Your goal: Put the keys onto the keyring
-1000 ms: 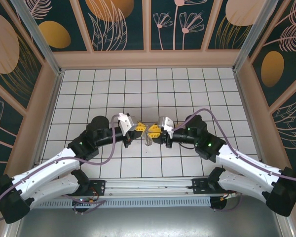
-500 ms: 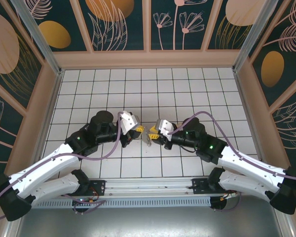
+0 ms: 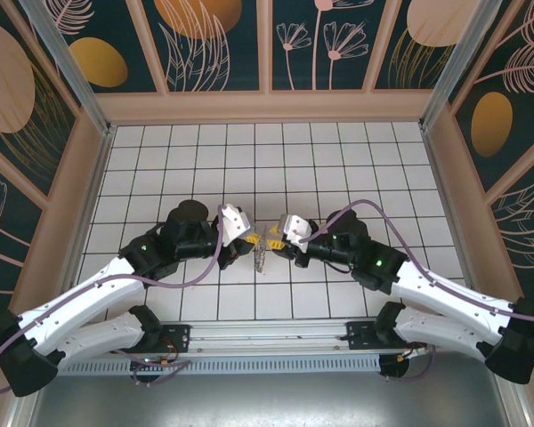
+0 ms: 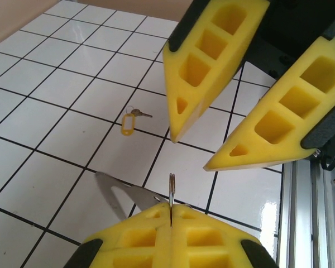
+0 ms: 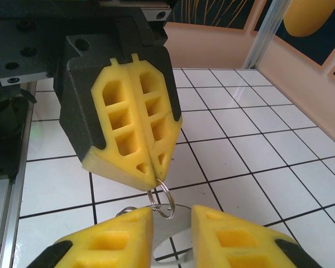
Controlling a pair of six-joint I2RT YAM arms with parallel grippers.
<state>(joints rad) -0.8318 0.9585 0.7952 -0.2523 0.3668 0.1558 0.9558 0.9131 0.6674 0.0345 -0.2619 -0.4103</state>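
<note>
Overhead first. A second before, the yellow fingertips had almost met; since then both wrists had turned and sunk a little, and the tips stood slightly apart. The left gripper (image 3: pixel 248 238) and right gripper (image 3: pixel 276 237) faced each other over the near-middle of the table (image 3: pixel 356 160). A flat silvery key (image 3: pixel 262 256) dangled between them, seemingly lower than before. The walls were well apart on all sides. Open tiles lay beyond and to either hand, with the metal rail (image 3: pixel 267 336) behind the wrists.

Left wrist view. Its own fingers (image 4: pixel 139 237) were pressed together on the keyring (image 4: pixel 171 188), seen edge-on as a thin sliver at their tips. The right gripper's fingers hung spread just above, touching nothing. Farther off on the tiles lay a yellow tag (image 4: pixel 127 124) with a little key (image 4: pixel 140 114) beside it, well clear of both grippers. The rail ran close along the right of this view.

Right wrist view. The ring's loop hung free below the left fingertips. The right gripper's own fingers (image 5: pixel 109 237) stood apart either side of the silvery key; I could not tell whether they touched it.

My reading: the ring now rests with the left alone, and the right is lining up a fresh grip. I could not tell whether the key was threaded yet.
</note>
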